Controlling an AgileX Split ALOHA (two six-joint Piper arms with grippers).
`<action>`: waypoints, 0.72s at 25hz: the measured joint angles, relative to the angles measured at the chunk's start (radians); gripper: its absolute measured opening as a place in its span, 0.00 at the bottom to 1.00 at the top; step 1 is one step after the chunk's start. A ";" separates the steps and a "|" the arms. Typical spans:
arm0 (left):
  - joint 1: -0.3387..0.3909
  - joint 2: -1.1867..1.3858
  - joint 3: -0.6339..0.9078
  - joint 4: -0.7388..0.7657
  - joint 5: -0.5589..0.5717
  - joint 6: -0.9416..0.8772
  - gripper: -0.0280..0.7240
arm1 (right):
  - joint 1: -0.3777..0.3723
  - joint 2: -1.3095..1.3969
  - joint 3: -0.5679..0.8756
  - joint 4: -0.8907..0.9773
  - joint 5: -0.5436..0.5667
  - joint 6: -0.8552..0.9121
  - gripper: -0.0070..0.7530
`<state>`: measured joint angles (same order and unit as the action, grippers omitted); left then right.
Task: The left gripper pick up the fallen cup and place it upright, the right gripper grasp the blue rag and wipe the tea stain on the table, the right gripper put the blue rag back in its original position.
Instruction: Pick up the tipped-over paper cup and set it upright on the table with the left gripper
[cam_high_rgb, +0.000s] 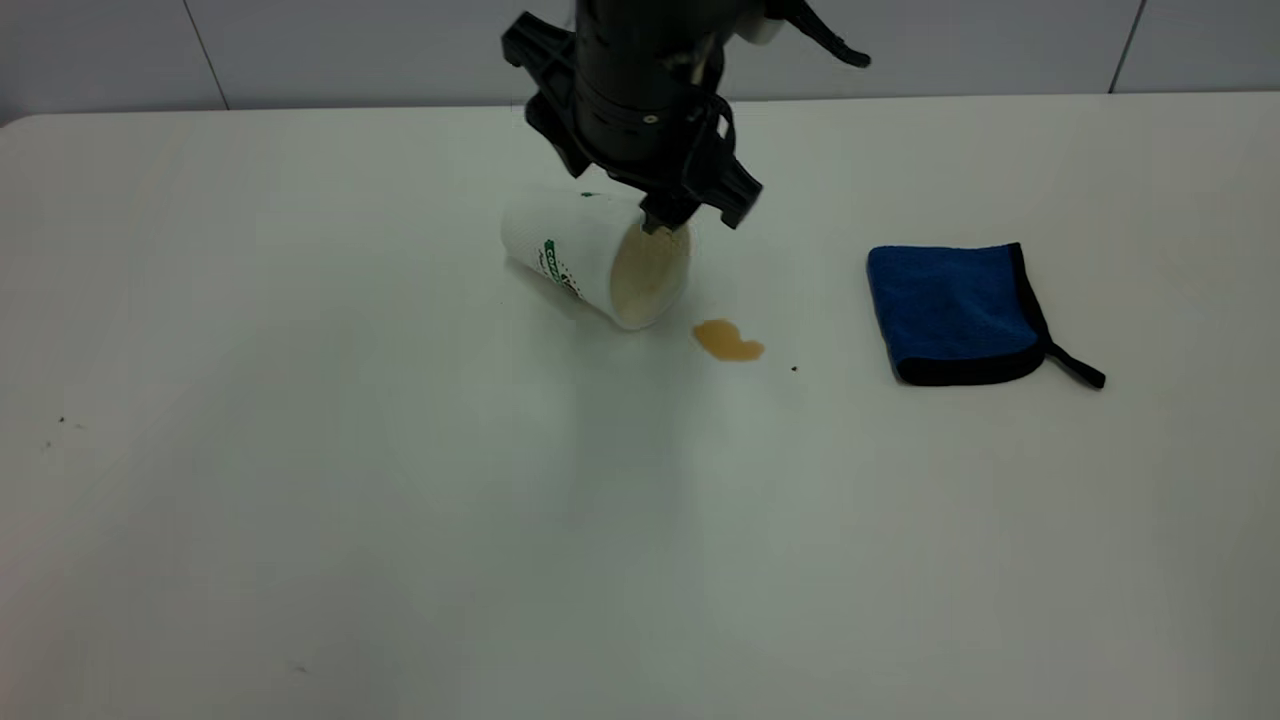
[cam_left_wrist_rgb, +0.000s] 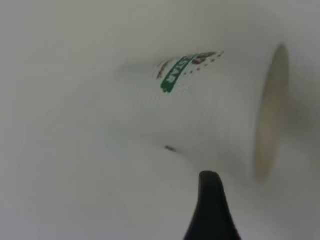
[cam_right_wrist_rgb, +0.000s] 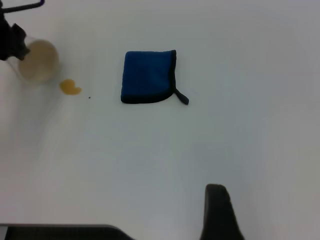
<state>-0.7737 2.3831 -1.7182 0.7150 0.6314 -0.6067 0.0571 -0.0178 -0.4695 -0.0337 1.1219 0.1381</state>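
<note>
The fallen cup (cam_high_rgb: 590, 258) lies on its side on the table (cam_high_rgb: 400, 500), its cream-stained mouth towards the tea stain (cam_high_rgb: 728, 340). My left gripper (cam_high_rgb: 645, 215) hangs directly over the cup, open, with one fingertip at the top of the rim. In the left wrist view one finger (cam_left_wrist_rgb: 210, 200) sits beside the cup wall (cam_left_wrist_rgb: 210, 105). The blue rag (cam_high_rgb: 950, 312) lies flat to the right of the stain. The right wrist view shows the rag (cam_right_wrist_rgb: 148, 76), stain (cam_right_wrist_rgb: 70, 88) and cup (cam_right_wrist_rgb: 40, 62) from afar, with one right finger (cam_right_wrist_rgb: 216, 210) visible.
A tiny dark speck (cam_high_rgb: 794, 368) lies just right of the stain. More specks (cam_high_rgb: 62, 420) lie near the left edge. A grey wall runs behind the table's far edge. The right arm does not show in the exterior view.
</note>
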 joint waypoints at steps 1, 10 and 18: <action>-0.008 0.021 -0.021 0.016 0.000 -0.007 0.82 | 0.000 0.000 0.000 0.000 0.000 0.000 0.71; -0.019 0.113 -0.077 0.169 0.013 -0.131 0.82 | 0.000 0.000 0.000 0.000 0.000 0.000 0.71; -0.019 0.149 -0.079 0.315 0.010 -0.235 0.82 | 0.000 0.000 0.000 0.000 0.000 0.000 0.71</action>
<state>-0.7929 2.5324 -1.7976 1.0302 0.6414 -0.8417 0.0571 -0.0178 -0.4695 -0.0337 1.1219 0.1381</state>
